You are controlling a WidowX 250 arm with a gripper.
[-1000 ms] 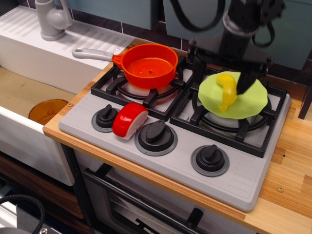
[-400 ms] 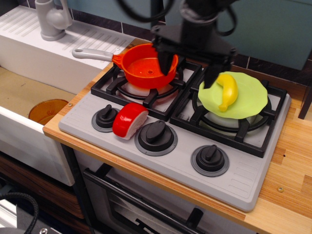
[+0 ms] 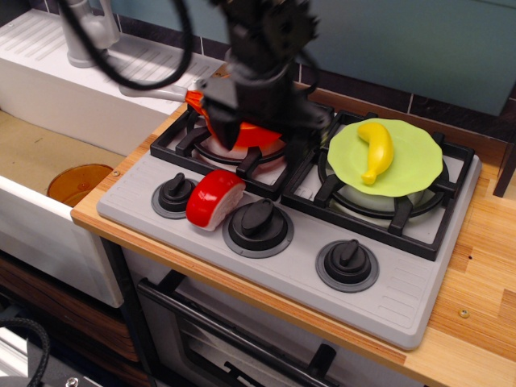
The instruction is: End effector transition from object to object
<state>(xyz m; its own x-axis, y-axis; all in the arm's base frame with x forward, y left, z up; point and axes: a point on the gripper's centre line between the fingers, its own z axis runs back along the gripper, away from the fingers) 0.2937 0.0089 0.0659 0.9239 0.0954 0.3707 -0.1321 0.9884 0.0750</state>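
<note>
My black gripper (image 3: 263,142) hangs over the back left burner with its flat cross-plate and two short dark fingers (image 3: 225,131) spread wide, open and holding nothing. It covers most of the orange pot (image 3: 256,135), of which only a part of the rim and the grey handle (image 3: 165,93) show. A yellow banana (image 3: 375,150) lies on a green plate (image 3: 421,161) on the back right burner, to the right of the gripper and apart from it. A red and white toy (image 3: 214,198) lies on the stove front, just below the gripper.
The grey stove (image 3: 266,266) has three black knobs (image 3: 260,218) along its front. A white sink (image 3: 48,153) with a grey faucet (image 3: 81,36) and an orange disc (image 3: 77,182) lies to the left. Wooden counter (image 3: 484,266) lies to the right.
The gripper has moved left, from around the banana on the green plate to above the orange pot. The banana stays on the plate, let go.
</note>
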